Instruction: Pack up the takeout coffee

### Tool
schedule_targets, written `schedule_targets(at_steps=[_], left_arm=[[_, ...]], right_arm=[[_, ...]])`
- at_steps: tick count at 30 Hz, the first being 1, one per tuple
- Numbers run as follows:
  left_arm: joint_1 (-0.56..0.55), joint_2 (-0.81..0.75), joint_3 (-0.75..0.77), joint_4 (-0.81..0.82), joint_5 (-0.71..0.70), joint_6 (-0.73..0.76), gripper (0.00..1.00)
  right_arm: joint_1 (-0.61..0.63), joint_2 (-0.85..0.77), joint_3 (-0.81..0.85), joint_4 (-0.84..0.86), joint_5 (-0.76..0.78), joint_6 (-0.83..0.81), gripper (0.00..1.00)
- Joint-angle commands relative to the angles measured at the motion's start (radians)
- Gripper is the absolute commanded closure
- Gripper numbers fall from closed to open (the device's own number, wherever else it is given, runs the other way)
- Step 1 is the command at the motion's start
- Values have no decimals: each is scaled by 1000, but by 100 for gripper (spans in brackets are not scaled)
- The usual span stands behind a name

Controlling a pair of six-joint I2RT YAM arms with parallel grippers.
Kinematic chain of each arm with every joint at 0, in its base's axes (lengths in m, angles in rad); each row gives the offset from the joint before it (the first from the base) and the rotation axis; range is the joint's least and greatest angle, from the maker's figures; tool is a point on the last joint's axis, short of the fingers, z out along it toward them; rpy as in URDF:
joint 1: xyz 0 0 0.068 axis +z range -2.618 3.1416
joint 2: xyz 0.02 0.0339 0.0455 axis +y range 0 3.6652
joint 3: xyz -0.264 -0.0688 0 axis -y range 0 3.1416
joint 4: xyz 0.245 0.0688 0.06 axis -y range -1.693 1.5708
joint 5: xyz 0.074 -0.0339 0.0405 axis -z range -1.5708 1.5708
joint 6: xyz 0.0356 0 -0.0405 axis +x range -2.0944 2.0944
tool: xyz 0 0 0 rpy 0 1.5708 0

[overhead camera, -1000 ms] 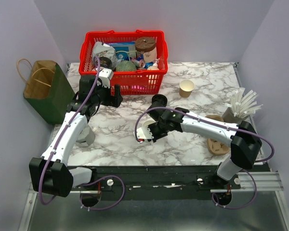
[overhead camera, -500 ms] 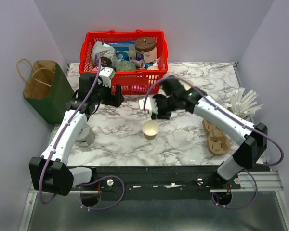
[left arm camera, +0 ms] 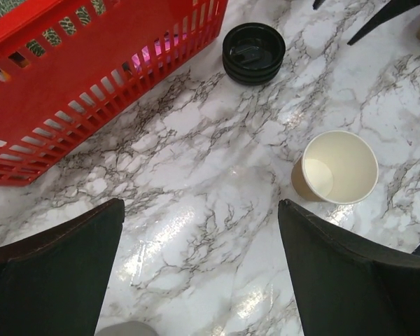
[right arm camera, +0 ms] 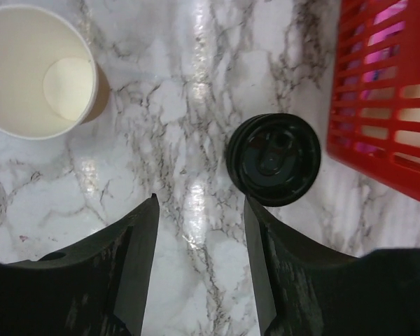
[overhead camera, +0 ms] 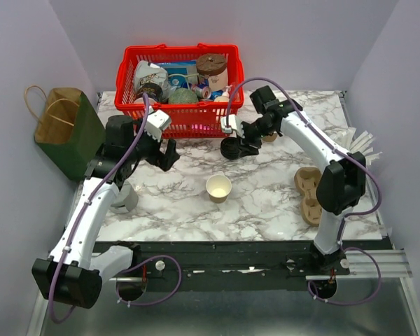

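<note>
Takeout coffee [overhead camera: 218,187] now free, upright; right jaws wider, over black lids [right arm camera: 273,159].

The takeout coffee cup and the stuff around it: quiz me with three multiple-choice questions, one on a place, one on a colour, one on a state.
1. Where is the takeout coffee cup?
A) on the marble table, in front of the red basket
B) inside the basket
C) in the green bag

2. What colour is the stack of lids beside the basket?
A) white
B) black
C) red

3. How does the cup sit?
A) tipped on its side
B) upside down
C) upright, with no lid on it

Answers:
1. A, it stands alone on bare marble.
2. B, both wrist views show the lids black.
3. C, its open white inside faces up.
</note>
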Motion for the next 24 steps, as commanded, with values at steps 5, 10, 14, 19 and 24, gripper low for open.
schedule_targets(at_steps=[5,10,14,19,24], left_arm=[[-1,51,-28,12,29,-8,1],[-20,64,-6,12,7,9,1],[-27,61,-8,9,-15,27,1],[-37,61,-17,9,-6,24,1],[-37,65,-23,15,-7,20,1]], right_arm=[[3,70,-10,2,38,-206,43],[3,122,6,16,76,-264,48],[3,162,30,16,107,-287,48],[5,200,53,42,130,-293,49],[5,237,79,44,139,-296,49]])
